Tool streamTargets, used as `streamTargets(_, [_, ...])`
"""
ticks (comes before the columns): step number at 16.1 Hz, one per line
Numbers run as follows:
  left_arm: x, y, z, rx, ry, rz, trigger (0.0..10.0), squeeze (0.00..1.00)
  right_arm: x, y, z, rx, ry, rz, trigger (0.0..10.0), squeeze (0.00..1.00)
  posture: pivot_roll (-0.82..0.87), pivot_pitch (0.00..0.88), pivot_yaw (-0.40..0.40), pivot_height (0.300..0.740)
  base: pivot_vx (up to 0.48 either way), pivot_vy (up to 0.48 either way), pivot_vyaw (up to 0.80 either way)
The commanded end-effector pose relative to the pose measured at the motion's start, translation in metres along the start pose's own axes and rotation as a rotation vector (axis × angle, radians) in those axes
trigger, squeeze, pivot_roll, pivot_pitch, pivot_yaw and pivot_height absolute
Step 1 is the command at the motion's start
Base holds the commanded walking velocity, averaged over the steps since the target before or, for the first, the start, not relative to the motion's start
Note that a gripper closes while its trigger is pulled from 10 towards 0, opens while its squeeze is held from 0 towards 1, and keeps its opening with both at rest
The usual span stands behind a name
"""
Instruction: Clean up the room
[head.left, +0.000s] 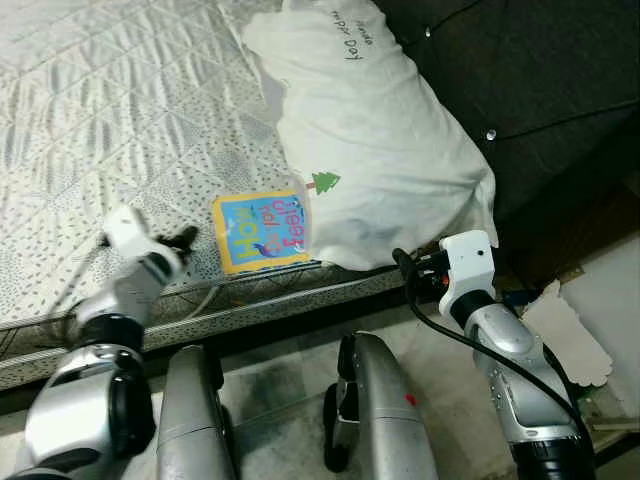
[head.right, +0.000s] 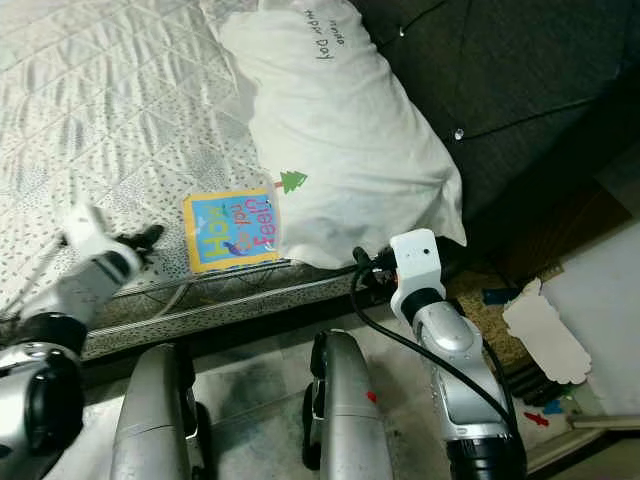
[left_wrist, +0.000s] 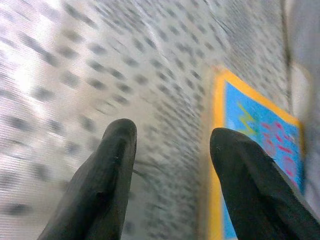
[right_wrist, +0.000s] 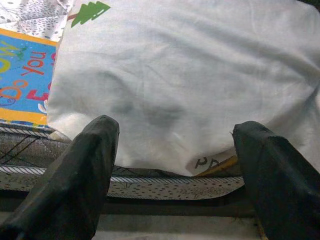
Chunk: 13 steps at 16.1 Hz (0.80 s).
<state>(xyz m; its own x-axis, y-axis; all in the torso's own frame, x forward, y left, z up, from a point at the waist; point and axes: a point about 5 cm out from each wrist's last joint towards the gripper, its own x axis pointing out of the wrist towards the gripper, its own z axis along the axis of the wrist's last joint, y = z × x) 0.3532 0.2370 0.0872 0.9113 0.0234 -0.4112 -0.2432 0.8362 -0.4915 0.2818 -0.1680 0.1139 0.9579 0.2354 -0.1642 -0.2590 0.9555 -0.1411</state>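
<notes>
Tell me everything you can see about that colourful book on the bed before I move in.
The book is thin and flat, with a yellow-orange border, a blue cover and bright hand-drawn lettering. It lies face up on the quilted bedspread near the mattress edge. One side is tucked under the white pillow. The open left hand hovers just beside it, not touching.

Bright, even room light — left wrist view blurred, others mostly sharp.
</notes>
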Motion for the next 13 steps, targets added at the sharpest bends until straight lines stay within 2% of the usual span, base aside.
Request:
streamTargets(1, [0.001,-0.002,-0.009,0.027,0.024,0.019,10.0,1.00,0.001,-0.001,-0.003,0.000,0.005,-0.016,10.0,0.00,-0.06,0.156,-0.106,0.575,0.000,0.000,0.00])
streamTargets(4, [-0.002,0.001,-0.013,0.077,-0.038,0.092,10.0,1.00,0.004,0.001,-0.004,0.010,-0.006,-0.023,10.0,0.00,-0.05,0.149,-0.096,0.575,0.000,0.000,0.00])
streamTargets(5, [-0.008,0.003,-0.013,0.120,-0.110,0.141,10.0,1.00,0.005,0.002,-0.004,0.016,-0.010,-0.026,10.0,0.00,-0.04,0.143,-0.087,0.575,0.000,0.000,0.00])
streamTargets(6, [-0.020,0.006,-0.018,0.148,-0.173,0.191,10.0,1.00,0.009,0.004,-0.003,0.024,-0.018,-0.026,10.0,0.00,-0.02,0.134,-0.078,0.575,0.000,0.000,0.00])
streamTargets(9, [-0.047,0.012,-0.028,0.202,-0.235,0.256,10.0,1.00,0.016,0.009,0.000,0.038,-0.043,-0.020,10.0,0.00,0.02,0.112,-0.062,0.575,0.000,0.000,0.00])
streamTargets(11, [-0.077,0.012,-0.033,0.313,-0.309,0.277,10.0,1.00,0.029,0.022,0.007,0.071,-0.078,-0.005,10.0,0.00,0.06,0.085,-0.041,0.575,0.000,0.000,0.00])
streamTargets(13, [-0.091,0.009,-0.033,0.397,-0.367,0.265,10.0,1.00,0.039,0.031,0.012,0.093,-0.101,0.000,10.0,0.00,0.09,0.062,-0.028,0.575,0.000,0.000,0.00])
